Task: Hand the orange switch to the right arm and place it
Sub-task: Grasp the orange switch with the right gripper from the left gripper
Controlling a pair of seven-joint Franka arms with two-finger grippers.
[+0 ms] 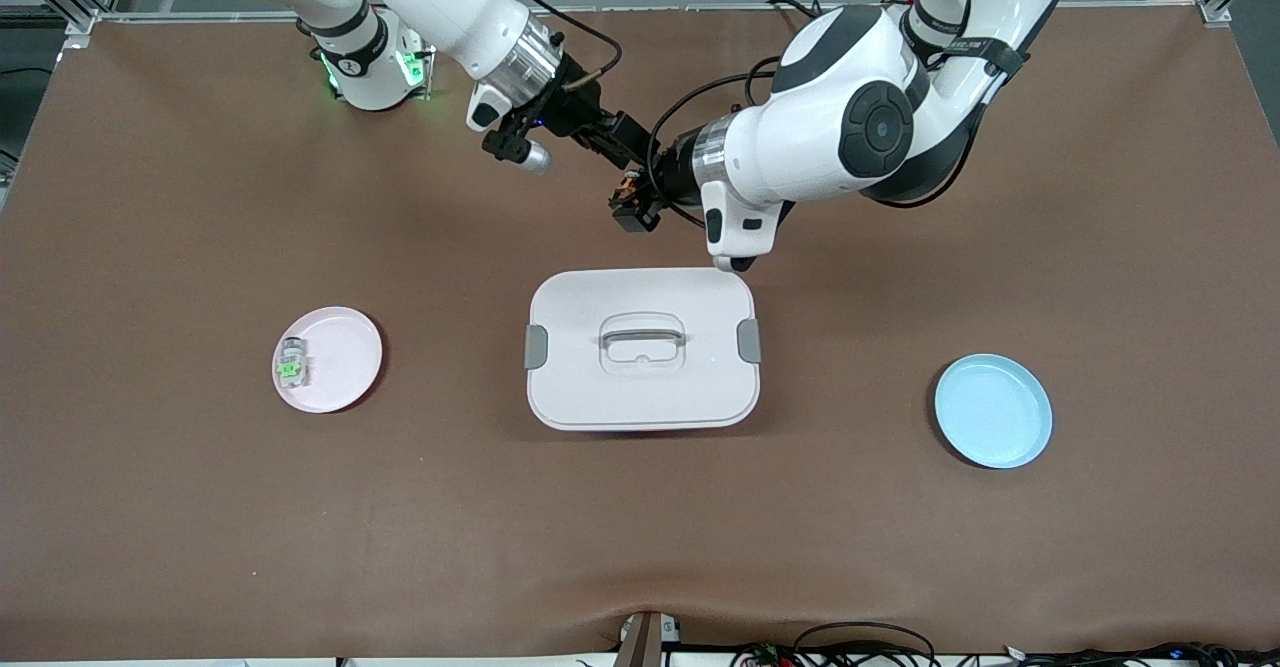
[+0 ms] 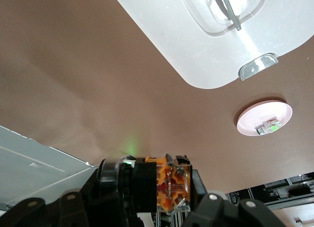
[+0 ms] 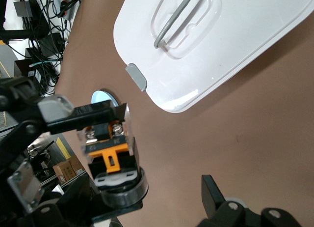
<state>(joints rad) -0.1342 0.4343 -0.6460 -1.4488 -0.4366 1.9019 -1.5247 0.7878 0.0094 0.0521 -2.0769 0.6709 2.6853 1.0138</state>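
The orange switch [image 1: 628,191], a small black block with an orange middle, is up in the air over bare table beside the white box. My left gripper [image 1: 638,201] is shut on it. In the left wrist view the switch [image 2: 171,185] sits between the left gripper's [image 2: 157,207] fingers. My right gripper [image 1: 622,143] is open right next to it. In the right wrist view the switch [image 3: 110,143] has its round end between the right gripper's [image 3: 152,202] fingers, close against one finger and well apart from the other finger [image 3: 212,190].
A white lidded box [image 1: 642,387] with a handle sits mid-table, nearer the front camera than both grippers. A pink plate [image 1: 345,347] holding a clear part with a green middle [image 1: 291,364] lies toward the right arm's end. A blue plate [image 1: 993,410] lies toward the left arm's end.
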